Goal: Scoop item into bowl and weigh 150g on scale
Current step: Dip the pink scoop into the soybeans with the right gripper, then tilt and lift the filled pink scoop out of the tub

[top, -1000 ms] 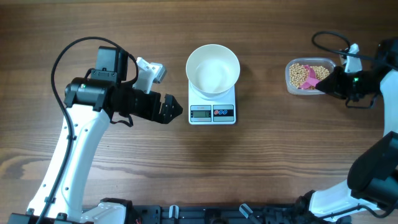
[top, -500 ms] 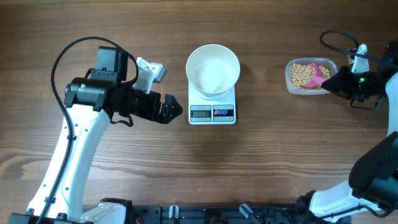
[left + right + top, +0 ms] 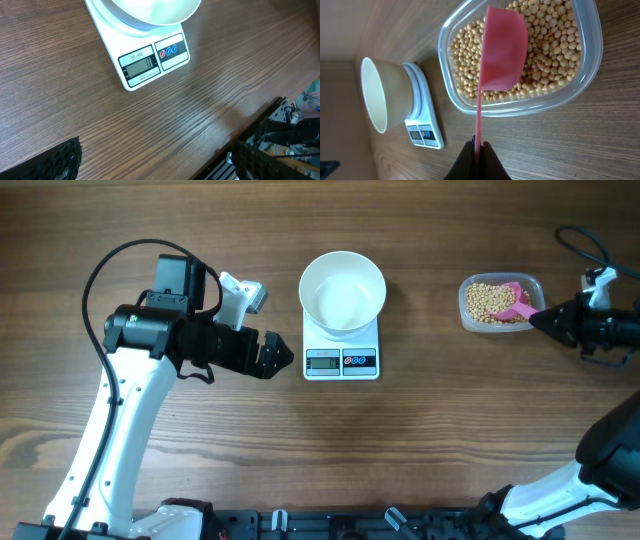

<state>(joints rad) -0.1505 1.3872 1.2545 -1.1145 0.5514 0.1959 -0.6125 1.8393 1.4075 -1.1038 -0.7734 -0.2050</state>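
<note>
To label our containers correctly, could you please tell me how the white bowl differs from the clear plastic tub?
The bowl is round and opaque white; the tub is a clear rounded rectangle. The bowl is empty, while the tub holds the beans, with a pink scoop over them. The bowl sits on the scale; the tub rests directly on the table. Both are upright and open-topped.

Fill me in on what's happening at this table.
The right fingers are shut on the handle of a pink scoop, whose cup sits over the beans in a clear tub. The white bowl stands on the scale and looks empty. The left fingers are open beside the scale, holding nothing.
</note>
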